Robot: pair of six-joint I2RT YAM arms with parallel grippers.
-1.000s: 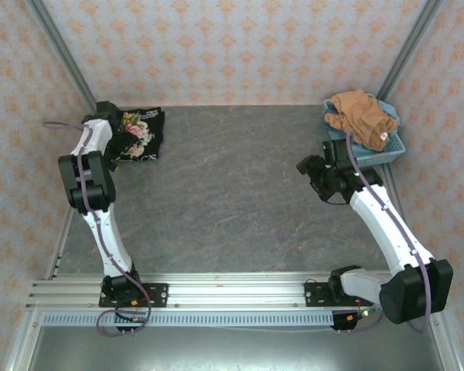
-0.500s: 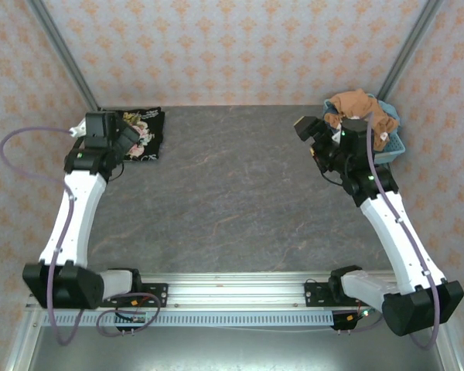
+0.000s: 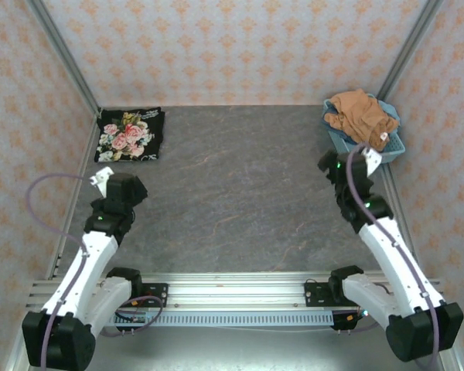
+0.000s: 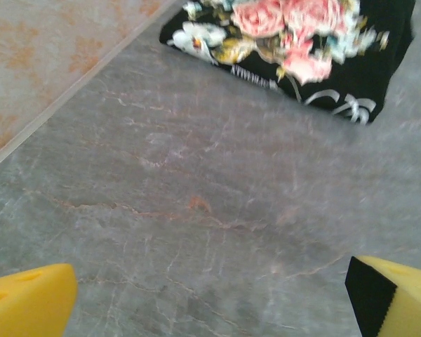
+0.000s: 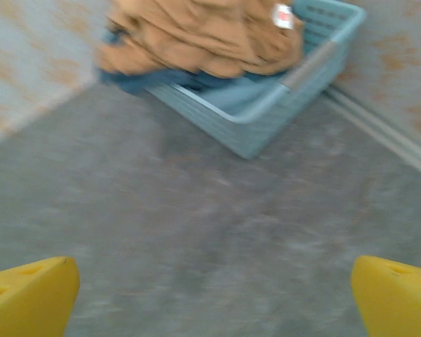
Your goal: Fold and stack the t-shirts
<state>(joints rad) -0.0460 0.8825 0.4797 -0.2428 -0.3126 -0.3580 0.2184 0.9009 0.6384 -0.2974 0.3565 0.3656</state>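
Reference piece: light-blue plastic basket (image 3: 392, 146), standing on the grey stone-patterned table (image 3: 240, 185).

1. Orange-brown t-shirt (image 3: 359, 114). We find it heaped and unfolded in the basket, spilling over the rim, with darker blue cloth (image 5: 137, 78) beneath it.
2. Black t-shirt (image 3: 131, 135) with pink roses and white marks. We log it folded flat, well apart from the basket, across the table at the opposite side.
3. Right gripper (image 5: 210, 298). We see it hanging over bare tabletop near the basket, facing it. The yellow fingertips (image 5: 28, 288) are spread wide with nothing between them.
4. Left gripper (image 4: 210, 302). We place it far from the basket, near the black t-shirt but not touching it. The jaws are spread just as wide and hold nothing.
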